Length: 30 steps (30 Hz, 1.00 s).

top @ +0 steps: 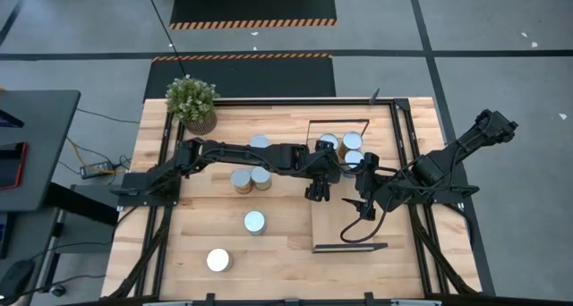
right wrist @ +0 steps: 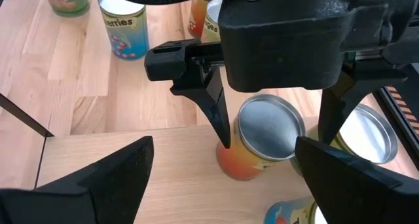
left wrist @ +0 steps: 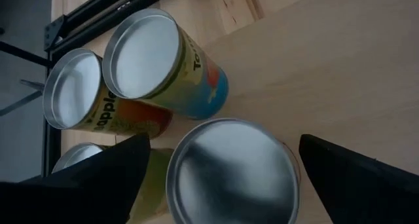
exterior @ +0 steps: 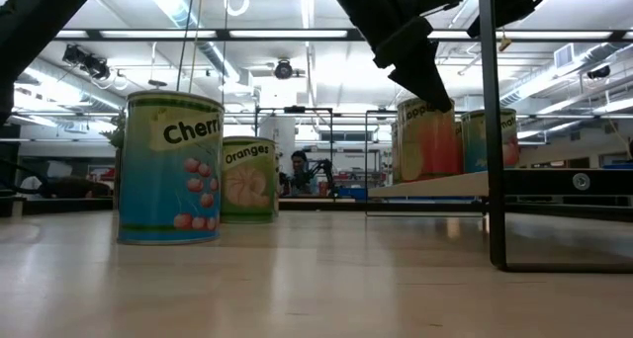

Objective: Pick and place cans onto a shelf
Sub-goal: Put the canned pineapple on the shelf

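The left gripper [right wrist: 272,129] hangs spread wide straddling an upright can [right wrist: 265,135] on the shelf [right wrist: 131,158] — straight up clears it — while the right gripper [top: 362,203], also spread and empty, waits just beside.

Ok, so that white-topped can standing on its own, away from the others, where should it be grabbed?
Grip the white-topped can by its round side wall, coming straight down from above with one finger on each opposite side. It stands upright on the table with nothing close beside it, so any pair of sides should probably work. The flat lid offers nothing to pinch.

Matt-metal-lidded cans [left wrist: 232,171] (light-wood shelf [left wrist: 340,73]).
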Motion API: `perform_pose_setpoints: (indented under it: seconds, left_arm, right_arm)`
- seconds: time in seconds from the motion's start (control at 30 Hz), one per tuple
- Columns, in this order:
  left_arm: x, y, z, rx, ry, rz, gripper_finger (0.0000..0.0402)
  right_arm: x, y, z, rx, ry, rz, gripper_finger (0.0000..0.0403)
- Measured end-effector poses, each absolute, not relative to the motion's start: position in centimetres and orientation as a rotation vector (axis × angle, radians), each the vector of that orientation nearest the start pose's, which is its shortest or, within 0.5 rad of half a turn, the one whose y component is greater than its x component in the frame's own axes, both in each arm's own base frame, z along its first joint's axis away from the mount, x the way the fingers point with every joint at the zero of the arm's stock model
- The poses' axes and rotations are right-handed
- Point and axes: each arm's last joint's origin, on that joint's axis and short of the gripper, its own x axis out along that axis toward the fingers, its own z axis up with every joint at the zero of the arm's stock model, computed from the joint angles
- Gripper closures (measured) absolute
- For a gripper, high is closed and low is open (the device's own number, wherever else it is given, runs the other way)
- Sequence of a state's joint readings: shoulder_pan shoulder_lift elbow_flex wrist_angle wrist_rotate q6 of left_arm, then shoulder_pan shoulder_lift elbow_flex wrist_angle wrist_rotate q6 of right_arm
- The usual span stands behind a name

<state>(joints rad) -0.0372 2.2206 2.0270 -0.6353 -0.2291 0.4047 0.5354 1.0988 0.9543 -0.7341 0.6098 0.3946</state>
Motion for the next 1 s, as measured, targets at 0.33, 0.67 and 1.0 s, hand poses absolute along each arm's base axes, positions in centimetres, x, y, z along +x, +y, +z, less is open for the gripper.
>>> perform_pose_setpoints:
  seconds: [0.33, 0.67, 1.0]
  left_arm:
    - [49.6, -1.2, 25.5, 0.490, 0.852, 0.012, 0.0003]
    - [49.4, -1.8, 25.9, 0.504, 0.855, 0.059, 0.0003]
    - [49.0, -2.3, 26.3, 0.540, 0.867, 0.083, 0.0003]
  right_arm:
    - [18.9, 9.3, 29.2, -0.100, 0.704, -0.210, 0.0024]
    - [18.9, 9.3, 29.3, -0.079, 0.695, -0.214, 0.0024]
    - [18.7, 9.5, 29.2, -0.074, 0.703, -0.207, 0.0024]
